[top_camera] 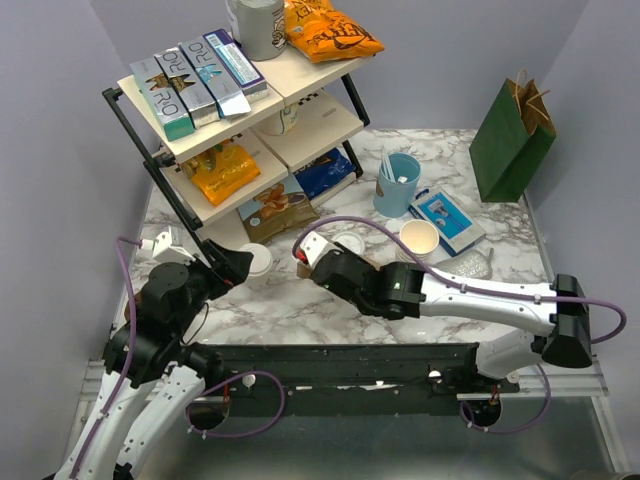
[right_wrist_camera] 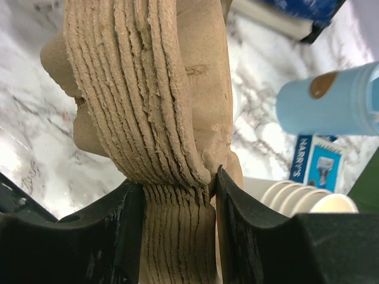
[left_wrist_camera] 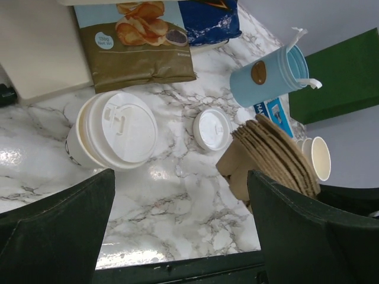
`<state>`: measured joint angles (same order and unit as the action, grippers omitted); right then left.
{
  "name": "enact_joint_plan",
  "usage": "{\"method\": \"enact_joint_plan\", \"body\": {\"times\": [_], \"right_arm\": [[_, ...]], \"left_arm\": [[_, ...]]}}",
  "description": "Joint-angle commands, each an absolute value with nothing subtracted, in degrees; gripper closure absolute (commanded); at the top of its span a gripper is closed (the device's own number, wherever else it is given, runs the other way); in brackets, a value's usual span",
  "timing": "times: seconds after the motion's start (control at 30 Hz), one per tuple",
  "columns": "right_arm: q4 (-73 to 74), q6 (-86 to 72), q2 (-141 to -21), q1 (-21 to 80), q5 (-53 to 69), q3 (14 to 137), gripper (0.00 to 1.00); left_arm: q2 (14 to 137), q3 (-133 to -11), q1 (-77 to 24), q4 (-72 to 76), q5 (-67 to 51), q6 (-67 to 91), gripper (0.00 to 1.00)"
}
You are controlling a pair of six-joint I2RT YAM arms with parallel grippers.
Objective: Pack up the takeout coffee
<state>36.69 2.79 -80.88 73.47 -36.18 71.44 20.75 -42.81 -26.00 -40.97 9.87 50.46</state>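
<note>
**Pulp trays (right_wrist_camera: pixel 148 89) pinched; takeout coffee (left_wrist_camera: pixel 115 133) by the spread pincer**

The right pincer (right_wrist_camera: pixel 177 186) squeezes the stacked pulp trays, which are brown, rough and fibrous, with edges layered like ribs. The left pincer (left_wrist_camera: pixel 180 189) stands spread wide. The takeout coffee sits upright just beyond its fingertips, nearer one finger: cream paper under a smooth round white lid. Below lies a glossy grey-veined marble table (left_wrist_camera: pixel 195 236), with pale lilac walls around it. Boxes (top_camera: pixel 200 75) on the rack's top shelf appear in the top view alone, far beyond the left pincer.
</note>
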Motion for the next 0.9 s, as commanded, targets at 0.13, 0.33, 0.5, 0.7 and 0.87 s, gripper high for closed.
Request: {"method": "enact_joint_plan", "body": {"times": [0.13, 0.33, 0.5, 0.7, 0.87], "right_arm": [[28.0, -2.8, -89.3, 74.0, -44.6, 66.0, 0.82], [30.3, -8.3, -97.5, 75.0, -50.9, 65.8, 0.76], [33.4, -16.2, -99.4, 78.6, -48.2, 67.1, 0.59], [34.5, -22.3, -100.2, 81.2, -41.5, 68.8, 0.32], [31.8, -22.3, -98.4, 81.6, -36.7, 68.1, 0.27]], "left_arm": [[21.7, -43.6, -26.3, -43.6, 7.2, 51.8, 0.01], [22.9, -42.7, -26.3, -42.4, 6.1, 52.1, 0.01], [23.3, -42.3, -26.3, -42.0, 5.7, 52.1, 0.01], [24.7, -42.1, -26.3, -41.7, 4.8, 52.2, 0.01], [25.1, -41.7, -26.3, -42.0, 4.5, 52.3, 0.01]]}}
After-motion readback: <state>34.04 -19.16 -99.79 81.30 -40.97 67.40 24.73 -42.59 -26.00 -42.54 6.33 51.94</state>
